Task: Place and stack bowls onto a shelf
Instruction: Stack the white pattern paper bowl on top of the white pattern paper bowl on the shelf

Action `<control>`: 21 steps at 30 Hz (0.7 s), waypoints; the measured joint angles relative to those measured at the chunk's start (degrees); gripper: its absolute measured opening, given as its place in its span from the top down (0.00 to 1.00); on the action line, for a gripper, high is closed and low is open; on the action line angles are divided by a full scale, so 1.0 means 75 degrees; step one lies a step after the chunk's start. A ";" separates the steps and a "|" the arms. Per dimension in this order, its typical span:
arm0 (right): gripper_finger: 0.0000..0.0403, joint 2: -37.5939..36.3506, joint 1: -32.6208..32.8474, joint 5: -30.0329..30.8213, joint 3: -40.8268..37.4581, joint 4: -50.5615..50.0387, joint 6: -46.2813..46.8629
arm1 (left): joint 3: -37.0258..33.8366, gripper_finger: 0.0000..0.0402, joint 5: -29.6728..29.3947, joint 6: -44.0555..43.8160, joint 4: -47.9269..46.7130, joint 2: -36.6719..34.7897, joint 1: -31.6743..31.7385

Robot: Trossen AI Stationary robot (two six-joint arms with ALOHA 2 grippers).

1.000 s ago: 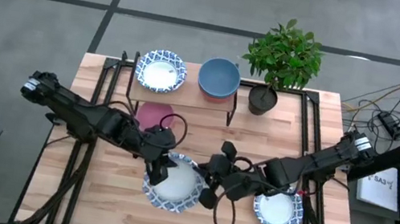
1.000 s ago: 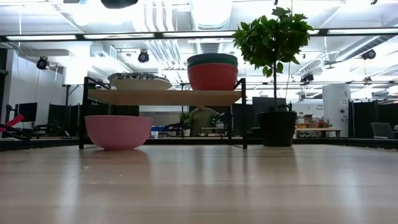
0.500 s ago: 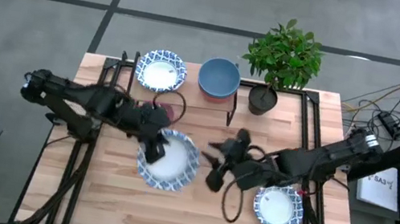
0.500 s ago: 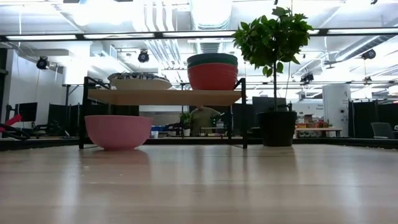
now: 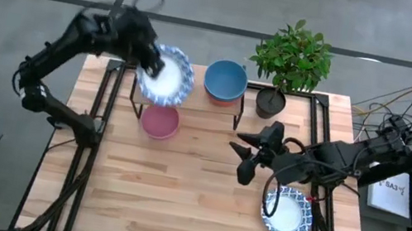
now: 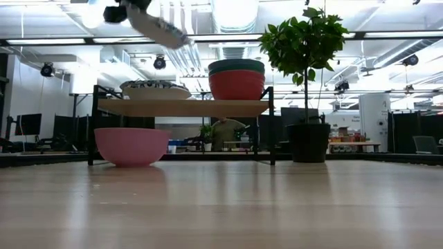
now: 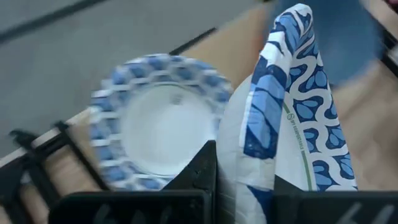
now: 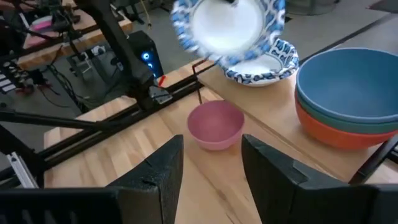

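Observation:
My left gripper [image 5: 151,59] is shut on a white bowl with a blue patterned rim [image 5: 165,77] and holds it in the air over the left end of the shelf [image 6: 183,107]. Below it, a like bowl [image 7: 158,121] rests on the shelf board. A blue bowl [image 5: 225,78] tops a stack of green and red bowls [image 6: 237,79] on the shelf's right half. A pink bowl [image 5: 159,122] sits on the table at the shelf's near side. My right gripper [image 5: 249,161] hovers open over mid-table, with another blue-rimmed bowl [image 5: 288,213] on the table near it. My left gripper pinches the bowl's patterned rim [image 7: 261,155] between its two fingers, one on each face of the wall. The bowl is lifted clear above the shelf and tilted [image 6: 159,28], its free edge lower than the held one.
A potted plant [image 5: 290,62] stands at the shelf's right end by the table's far edge. Black frame rails [image 5: 101,115] run along both table sides. Bare wood [image 5: 176,194] lies across the near middle of the table.
My left gripper has lifted the blue-rimmed bowl off the near-middle of the table and carried it up and toward the far left, over the shelf, tipping it. My right gripper has opened, left that bowl, and drawn back toward the right.

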 joint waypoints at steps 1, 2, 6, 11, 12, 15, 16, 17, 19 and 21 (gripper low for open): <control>0.63 0.0033 0.0000 0.0004 -0.0002 0.0000 0.0044 | -0.0058 1.00 0.0248 0.0194 0.0005 0.0017 0.0484; 0.63 0.0051 0.0000 0.0008 -0.0002 0.0009 0.0068 | -0.0129 1.00 0.0484 0.0340 0.0045 0.0036 0.0947; 0.63 0.0234 0.0000 0.0045 -0.0005 0.0022 0.0199 | -0.0623 1.00 0.1210 0.0666 0.0406 0.0098 0.2257; 0.63 0.0480 0.0000 0.0178 -0.0014 -0.0040 0.0438 | -0.1455 1.00 0.1732 0.0841 0.0950 0.0101 0.2868; 0.63 0.0543 -0.0003 0.0187 -0.0014 -0.0033 0.0440 | -0.1625 1.00 0.1751 0.0886 0.1088 0.0101 0.2885; 0.63 0.0655 -0.0017 0.0186 -0.0014 -0.0025 0.0480 | -0.2050 1.00 0.1758 0.0920 0.1585 0.0101 0.2889; 0.63 0.0689 -0.0038 0.0184 -0.0014 -0.0025 0.0522 | -0.2147 1.00 0.1758 0.0907 0.1726 0.0101 0.2889; 0.63 0.0707 -0.0050 0.0181 -0.0014 -0.0025 0.0562 | -0.2213 1.00 0.1758 0.0884 0.1847 0.0098 0.2889; 0.63 0.0712 -0.0052 0.0181 -0.0014 -0.0028 0.0586 | -0.2272 1.00 0.1758 0.0856 0.1948 0.0101 0.2889; 0.63 0.0709 -0.0068 0.0187 -0.0014 -0.0016 0.0589 | -0.2274 0.99 0.1755 0.0851 0.1984 0.0101 0.2889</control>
